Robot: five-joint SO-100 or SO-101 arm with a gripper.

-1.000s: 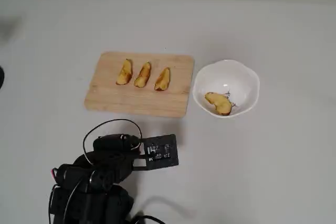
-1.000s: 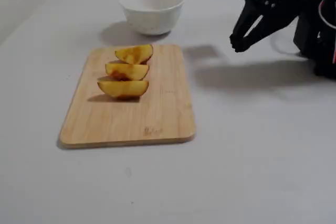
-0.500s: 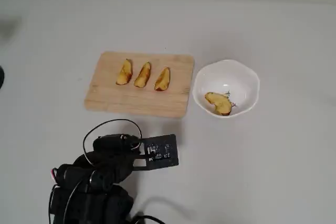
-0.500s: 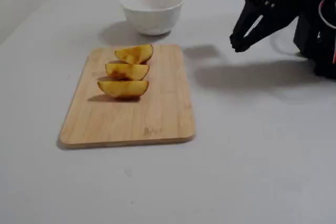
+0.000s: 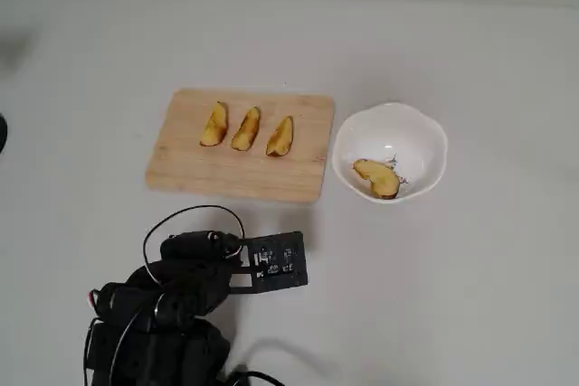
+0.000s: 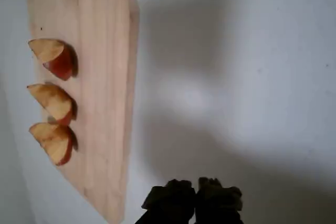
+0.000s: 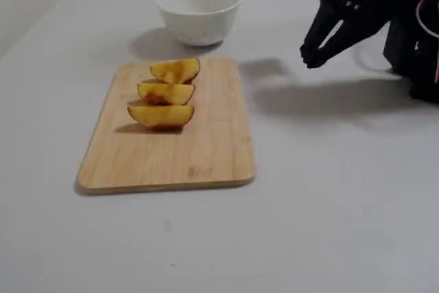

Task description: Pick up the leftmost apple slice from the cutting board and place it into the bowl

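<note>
The cutting board (image 5: pixel 226 174) holds three apple slices in a row. The leftmost apple slice (image 5: pixel 214 124) lies at the left end in the overhead view. It is the nearest slice in the fixed view (image 7: pixel 160 116) and the lowest in the wrist view (image 6: pixel 52 142). A further slice (image 5: pixel 376 178) lies inside the white bowl (image 5: pixel 425 146), right of the board. My gripper (image 6: pixel 194 200) is shut and empty, above bare table beside the board's long edge; it also shows in the fixed view (image 7: pixel 312 56), raised to the right of the board.
The arm's base and cables (image 5: pixel 172 314) fill the lower left of the overhead view. Two more slices (image 5: pixel 245 128) (image 5: pixel 280 136) sit right of the leftmost one. The grey table (image 5: pixel 488 296) surrounds the board and the bowl.
</note>
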